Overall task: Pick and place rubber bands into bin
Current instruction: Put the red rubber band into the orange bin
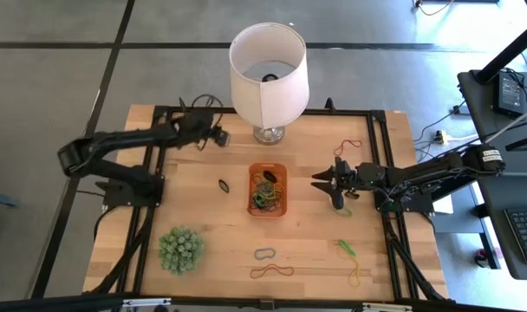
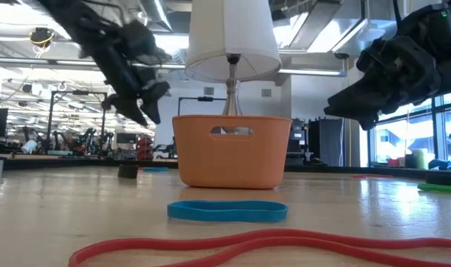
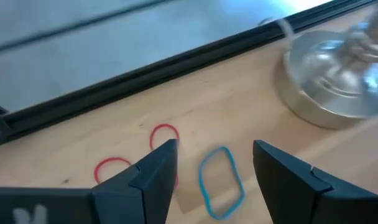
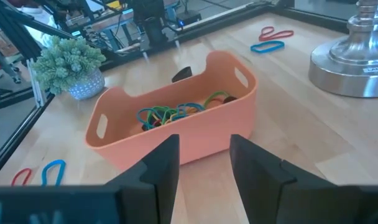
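Smooth orange plastic bin (image 4: pixel 176 134) on pale matt wood table (image 4: pixel 313 143)

A white lampshade (image 1: pixel 268 74) sits on a shiny metal lamp base (image 1: pixel 269 134) at the table's (image 1: pixel 194 208) far edge, close beside the left arm's open jaws and well apart from the right arm's. A spiky green ball plant (image 1: pixel 180 250) in a small pale pot stands near the front, far ahead of the right jaws, beyond the orange tray.
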### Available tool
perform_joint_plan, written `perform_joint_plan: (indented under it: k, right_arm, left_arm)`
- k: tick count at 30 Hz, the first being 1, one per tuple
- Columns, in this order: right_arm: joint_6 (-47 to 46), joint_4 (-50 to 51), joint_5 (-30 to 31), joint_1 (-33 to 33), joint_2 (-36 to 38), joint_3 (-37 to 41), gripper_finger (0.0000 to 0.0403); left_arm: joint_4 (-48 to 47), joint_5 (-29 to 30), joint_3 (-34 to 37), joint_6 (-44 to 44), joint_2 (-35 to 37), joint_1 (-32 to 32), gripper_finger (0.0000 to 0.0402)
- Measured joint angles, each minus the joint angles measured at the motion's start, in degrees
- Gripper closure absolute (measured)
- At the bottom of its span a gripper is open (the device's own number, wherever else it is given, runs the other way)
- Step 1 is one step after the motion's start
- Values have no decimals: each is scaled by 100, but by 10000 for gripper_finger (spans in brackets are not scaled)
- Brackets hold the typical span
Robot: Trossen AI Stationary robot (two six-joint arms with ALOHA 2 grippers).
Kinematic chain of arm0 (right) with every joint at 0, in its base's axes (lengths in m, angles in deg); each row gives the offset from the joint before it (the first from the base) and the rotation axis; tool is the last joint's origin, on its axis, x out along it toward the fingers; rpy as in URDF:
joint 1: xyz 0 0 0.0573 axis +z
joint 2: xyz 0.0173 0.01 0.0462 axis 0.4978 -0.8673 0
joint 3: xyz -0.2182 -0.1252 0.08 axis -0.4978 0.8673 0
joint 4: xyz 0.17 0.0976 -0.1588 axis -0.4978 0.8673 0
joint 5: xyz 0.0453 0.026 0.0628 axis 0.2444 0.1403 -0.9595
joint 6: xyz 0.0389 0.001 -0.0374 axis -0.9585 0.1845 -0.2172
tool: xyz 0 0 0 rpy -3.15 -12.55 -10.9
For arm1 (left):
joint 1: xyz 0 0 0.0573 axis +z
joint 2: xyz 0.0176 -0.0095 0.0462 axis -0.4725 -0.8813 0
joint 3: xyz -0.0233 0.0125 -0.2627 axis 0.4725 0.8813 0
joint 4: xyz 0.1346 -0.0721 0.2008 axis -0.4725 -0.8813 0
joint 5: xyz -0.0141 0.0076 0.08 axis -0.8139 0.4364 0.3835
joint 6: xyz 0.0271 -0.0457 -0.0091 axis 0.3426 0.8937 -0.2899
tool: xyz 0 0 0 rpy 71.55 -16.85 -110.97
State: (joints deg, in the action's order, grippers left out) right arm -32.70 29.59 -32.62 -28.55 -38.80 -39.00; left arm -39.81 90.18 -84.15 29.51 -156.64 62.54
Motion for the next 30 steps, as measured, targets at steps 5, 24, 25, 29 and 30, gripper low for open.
perform_joint_plan:
  k: [5,24,25,29,30]
  right_arm:
    - [6,5,-2,0,0,-4,257]
    - [146,45,-87,0,-2,-5,257]
    - [148,46,-109,0,-2,-5,257]
    - [148,46,-119,0,-2,-7,257]
    - [146,47,-120,2,-2,-7,257]
  left_arm:
    - [-433,-491,-829,56,-958,410,210]
    - [-2422,-168,-2395,823,-3472,589,240]
    - [-2473,-167,-2406,946,-3500,614,241]
    - [-2601,-225,-2406,1378,-3522,677,242]
    - [-2612,-238,-2406,1414,-3522,680,245]
